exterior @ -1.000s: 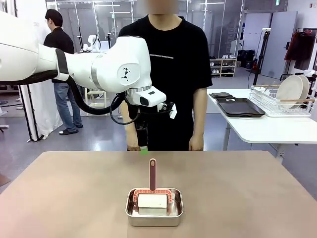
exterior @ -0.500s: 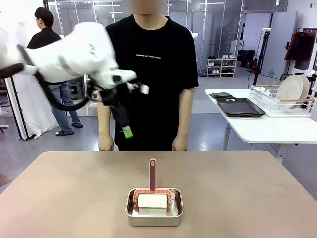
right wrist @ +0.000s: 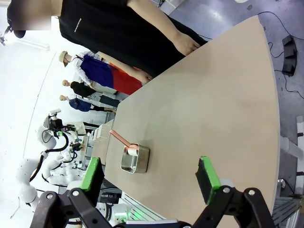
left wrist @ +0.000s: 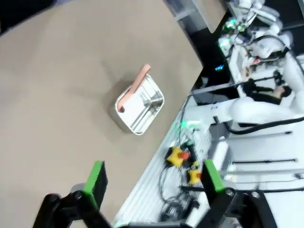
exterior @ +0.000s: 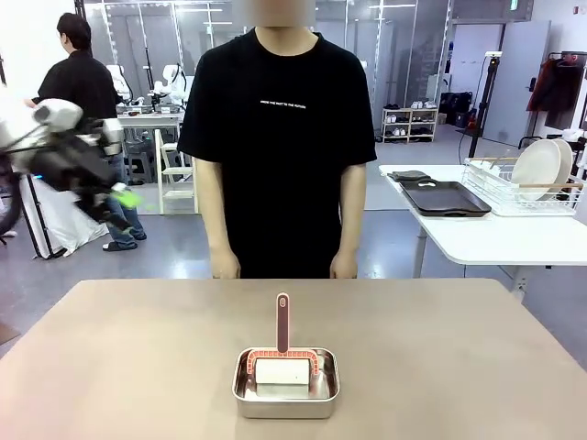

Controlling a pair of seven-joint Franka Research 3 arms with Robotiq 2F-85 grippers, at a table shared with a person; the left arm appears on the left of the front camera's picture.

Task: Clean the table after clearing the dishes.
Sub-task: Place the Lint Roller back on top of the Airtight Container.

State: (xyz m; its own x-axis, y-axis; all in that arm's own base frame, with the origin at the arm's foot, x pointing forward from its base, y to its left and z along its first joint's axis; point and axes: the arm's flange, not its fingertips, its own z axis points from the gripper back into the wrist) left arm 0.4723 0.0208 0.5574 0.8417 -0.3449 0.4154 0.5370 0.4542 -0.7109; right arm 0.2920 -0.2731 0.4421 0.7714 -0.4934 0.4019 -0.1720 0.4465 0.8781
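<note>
The tan table [exterior: 459,357] carries a small steel pan [exterior: 285,383] at its near middle, with a white block and a red-handled brush [exterior: 282,323] standing in it. Dishes, white plates [exterior: 538,168], stand in a wire rack on the white side table beside dark trays [exterior: 445,198]. My left gripper [exterior: 122,196] hangs blurred at the far left, off the table and above floor level. In the left wrist view it [left wrist: 153,178] is open and holds nothing, high above the pan [left wrist: 140,108]. My right gripper [right wrist: 148,175] is open and holds nothing, far from the pan [right wrist: 134,159].
A person in a black shirt stands at the far edge, hands [exterior: 223,268] down by the table rim. The white side table [exterior: 495,240] stands at the right. Another person stands at the back left.
My left arm has swung from above the table's middle out to the far left, clear of the tabletop. The pan and brush have stayed put.
</note>
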